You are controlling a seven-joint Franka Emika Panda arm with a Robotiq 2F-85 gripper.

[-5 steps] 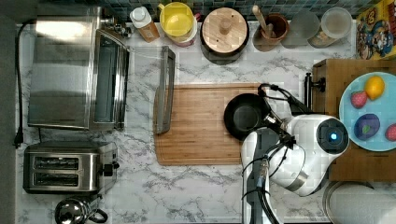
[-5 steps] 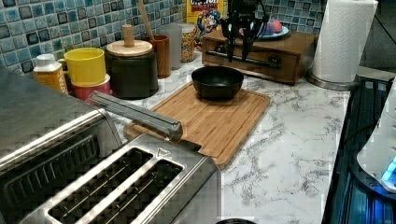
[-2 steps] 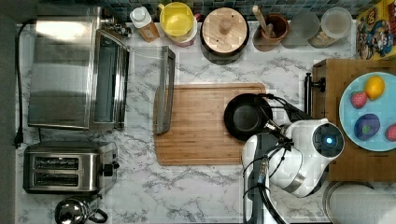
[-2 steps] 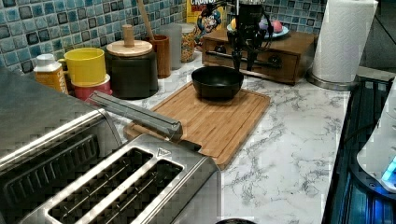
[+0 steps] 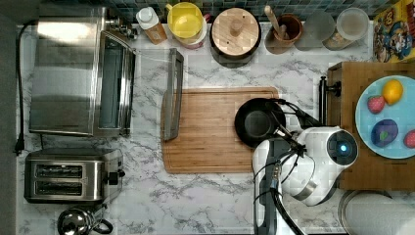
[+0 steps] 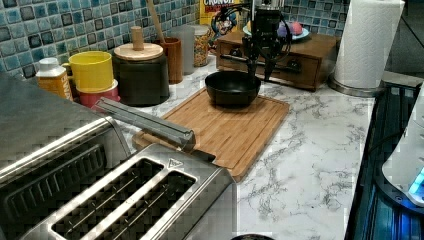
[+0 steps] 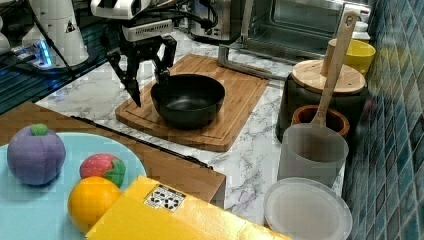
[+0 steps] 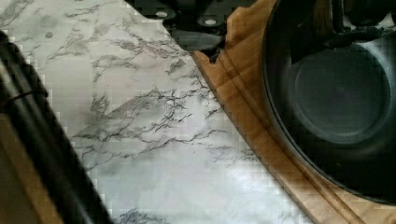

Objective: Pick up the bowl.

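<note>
Currently the bowl (image 7: 188, 99) sits on the board (image 7: 235, 95). Spread, the claw (image 7: 148, 80) straddles its rim, one finger outside. Lower until the rim seats deep between the fingers, then close firmly.

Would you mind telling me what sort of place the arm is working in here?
Most likely a kitchen counter: a toaster and toaster oven stand on marble-patterned worktop, with a wooden cutting board holding the black bowl against a tiled wall.

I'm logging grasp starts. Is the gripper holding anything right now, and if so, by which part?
Nothing is held. The gripper is open, its fingers straddling the near rim of the bowl on the cutting board.
</note>
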